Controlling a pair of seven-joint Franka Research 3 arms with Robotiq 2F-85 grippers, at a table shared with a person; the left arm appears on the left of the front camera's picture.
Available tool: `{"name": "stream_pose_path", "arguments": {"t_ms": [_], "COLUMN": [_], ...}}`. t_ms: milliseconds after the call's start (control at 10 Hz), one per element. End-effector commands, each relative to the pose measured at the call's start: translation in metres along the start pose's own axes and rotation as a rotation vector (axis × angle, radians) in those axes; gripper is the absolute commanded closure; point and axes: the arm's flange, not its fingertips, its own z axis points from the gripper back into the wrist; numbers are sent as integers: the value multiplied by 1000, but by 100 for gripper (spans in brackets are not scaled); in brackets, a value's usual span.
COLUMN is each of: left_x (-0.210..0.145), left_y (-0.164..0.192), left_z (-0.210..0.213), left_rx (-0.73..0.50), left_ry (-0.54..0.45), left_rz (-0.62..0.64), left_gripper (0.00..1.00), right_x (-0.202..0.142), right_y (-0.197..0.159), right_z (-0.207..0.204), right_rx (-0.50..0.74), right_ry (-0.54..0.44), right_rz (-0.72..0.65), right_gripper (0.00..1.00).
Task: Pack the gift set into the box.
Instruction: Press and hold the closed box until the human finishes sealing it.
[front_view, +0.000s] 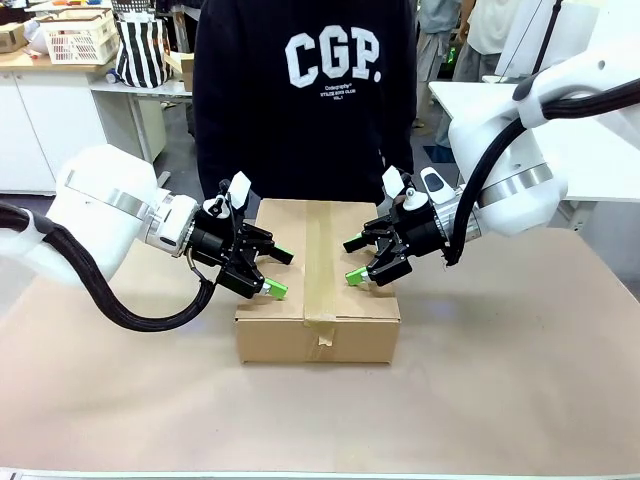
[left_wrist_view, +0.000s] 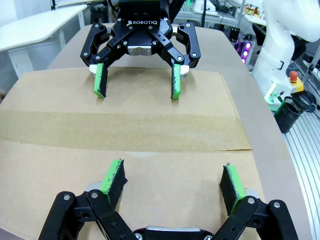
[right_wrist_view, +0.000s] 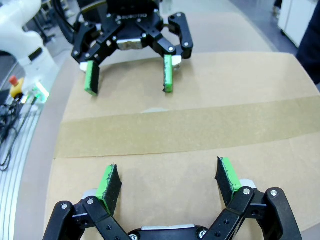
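Facing across the taped box (front_view: 318, 300) mid-bench, the left gripper (front_view: 272, 268) and right gripper (front_view: 354, 258) gaped wide, empty, seemingly just above its top.

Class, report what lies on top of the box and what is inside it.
On top of the box: a tape strip over closed flaps. Above it hover the open left gripper and right gripper. Contents are hidden.

You see a plain brown box (front_view: 318, 300) between the grippers, a darker tan tape strip (front_view: 322, 265) down its middle, black left gripper (front_view: 276, 272) and right gripper (front_view: 354, 259) with green pads, a person's black sweatshirt (front_view: 300, 90) with white lettering beyond them.
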Motion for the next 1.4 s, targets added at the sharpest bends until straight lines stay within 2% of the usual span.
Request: {"name": "stream_pose_path", "arguments": {"t_ms": [0,900,1000,1100,1200,1300], "left_x": [-2,-2,0,26,51,67], "left_y": [-1,-1,0,-6,-21,-38], "left_z": [0,0,0,20,54,84], "left_rx": [0,0,0,12,43,79], "left_ry": [2,2,0,-6,40,-1], "left_rz": [0,0,0,1,12,32], "left_gripper": [0,0,0,0,0,0], "right_x": [-1,0,20,42,60,68], "right_y": [0,0,0,2,11,24], "right_z": [-1,0,4,29,70,106], "right_rx": [0,0,59,71,32,34], "right_ry": [5,0,-56,-126,-138,-154], "right_rz": [0,0,0,-2,12,-3], "right_gripper": [0,0,0,0,0,0]}}
